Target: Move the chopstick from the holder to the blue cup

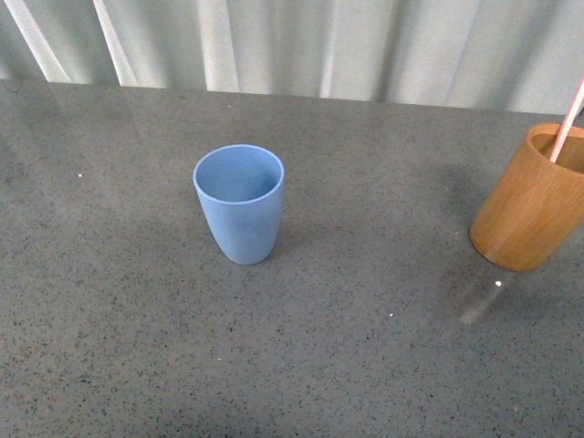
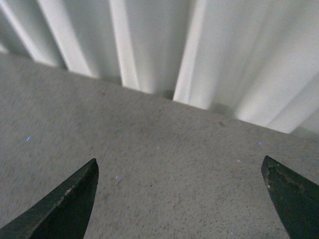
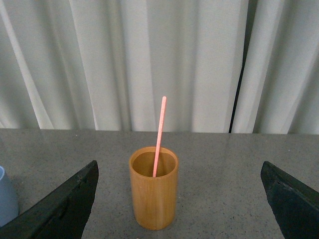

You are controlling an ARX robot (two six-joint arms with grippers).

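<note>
chopstick (image 3: 159,137) in holder (image 3: 153,204), R of blue cup (image 1: 239,214)

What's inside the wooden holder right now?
One pink chopstick, sticking up out of the holder. Its lower end and the holder's floor are hidden by the wall.

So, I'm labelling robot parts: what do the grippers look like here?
Only the tips show. The left gripper and right gripper each have two matte black fingers, wedge-shaped, tapering to blunt ends. No cables or markings visible; the front view shows neither arm.

Chopstick (image 1: 568,121) in holder (image 1: 531,208); blue cup (image 1: 239,204) apart
</note>
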